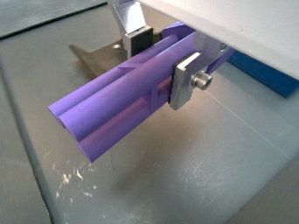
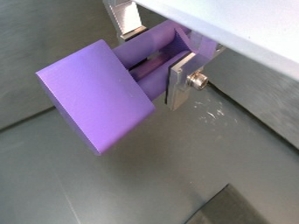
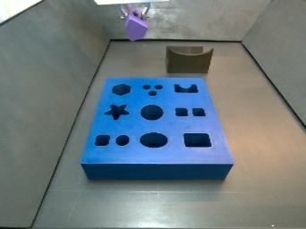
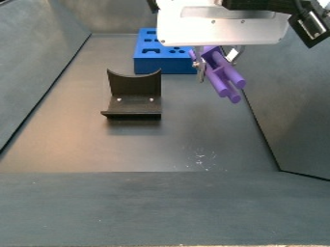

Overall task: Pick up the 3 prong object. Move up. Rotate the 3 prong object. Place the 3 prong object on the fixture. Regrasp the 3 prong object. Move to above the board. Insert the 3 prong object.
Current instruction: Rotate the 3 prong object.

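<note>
My gripper (image 1: pixel 163 57) is shut on the 3 prong object (image 1: pixel 117 105), a light-purple block with parallel prongs, and holds it in the air. Its silver fingers (image 1: pixel 187 80) clamp it from both sides in both wrist views; the block's flat end (image 2: pixel 93 96) faces the camera in a wrist view. In a side view the object (image 3: pixel 136 27) hangs high at the back, left of the fixture (image 3: pixel 188 59). In a side view the object (image 4: pixel 225 75) hangs tilted right of the fixture (image 4: pixel 131 96). The blue board (image 3: pixel 156 125) lies on the floor.
Grey walls close in the work floor (image 3: pixel 60 161) on all sides. A corner of the board (image 1: pixel 267 77) and part of the fixture's base (image 1: pixel 93 54) show in a wrist view. The board's far end (image 4: pixel 161 53) shows behind the gripper body.
</note>
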